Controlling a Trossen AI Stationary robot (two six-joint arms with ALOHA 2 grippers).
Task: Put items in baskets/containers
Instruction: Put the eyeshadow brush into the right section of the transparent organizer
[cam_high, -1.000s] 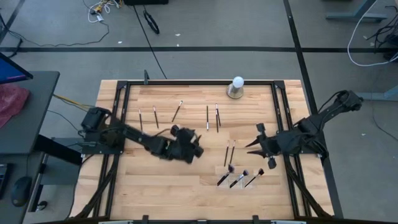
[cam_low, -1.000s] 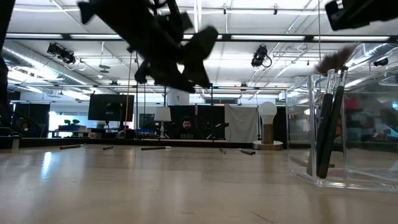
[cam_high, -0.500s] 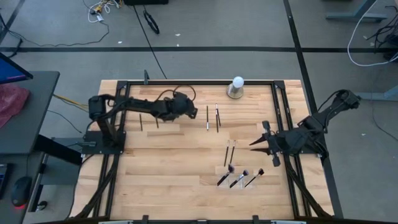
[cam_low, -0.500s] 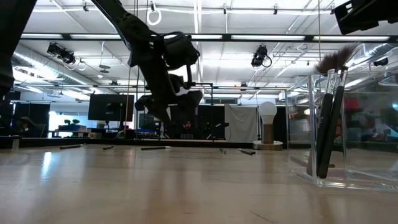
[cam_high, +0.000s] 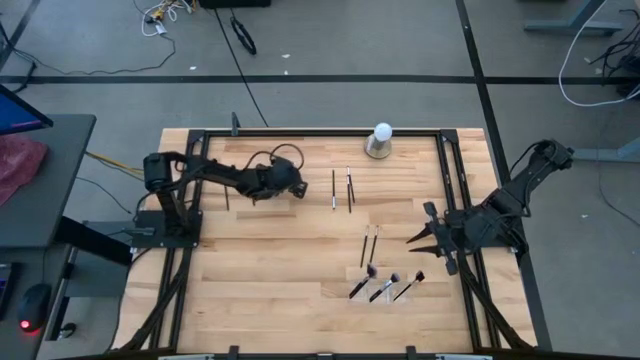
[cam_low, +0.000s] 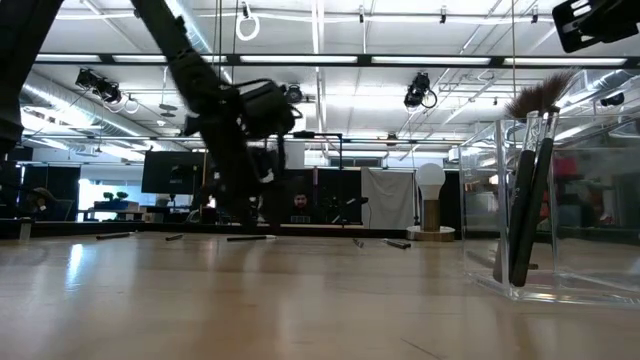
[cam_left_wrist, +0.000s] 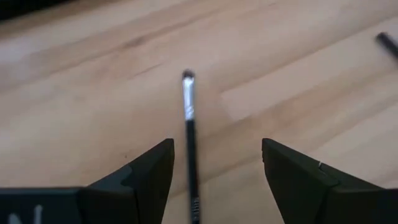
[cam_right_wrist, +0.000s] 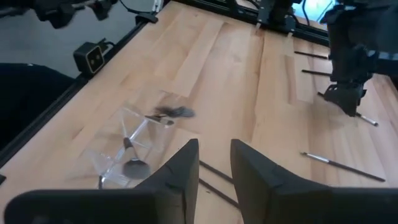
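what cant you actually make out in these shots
- High view: the brush under the left claw is hidden by the arm.
- Left wrist view: that brush runs off the edge, its handle end cut off.
- Low view: the clear tray is cropped by the edge, so its brush count is unclear.

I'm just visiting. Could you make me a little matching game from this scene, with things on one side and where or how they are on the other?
1. left gripper
2. right gripper
3. clear tray
4. white ball

A. on a grey base at the table edge
B. open over a loose brush
C. brushes inside it
D. by the table's right edge

Pairs: 1-B, 2-D, 3-C, 4-A
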